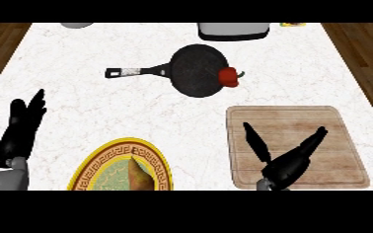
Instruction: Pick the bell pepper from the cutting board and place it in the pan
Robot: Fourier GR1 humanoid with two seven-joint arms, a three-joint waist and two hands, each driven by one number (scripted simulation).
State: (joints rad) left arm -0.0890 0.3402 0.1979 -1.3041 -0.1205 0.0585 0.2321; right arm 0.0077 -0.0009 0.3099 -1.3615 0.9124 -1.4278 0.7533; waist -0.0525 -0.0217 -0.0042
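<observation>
A red bell pepper (pixel 231 76) lies at the right rim of the black pan (pixel 193 71), whose handle points left. The wooden cutting board (pixel 291 123) at the lower right has nothing on it but the shadow of my right hand (pixel 286 165), which hovers over its near half, open, with thumb and fingers spread wide. My left hand (pixel 20 128) rests open at the left edge, fingers up, far from the pan.
A yellow-rimmed patterned plate (pixel 102 163) with a brown wedge of food (pixel 137 175) sits at the front, left of the board. A grey appliance (pixel 233 30) stands at the back behind the pan, and a grey object (pixel 76 24) shows at the back left.
</observation>
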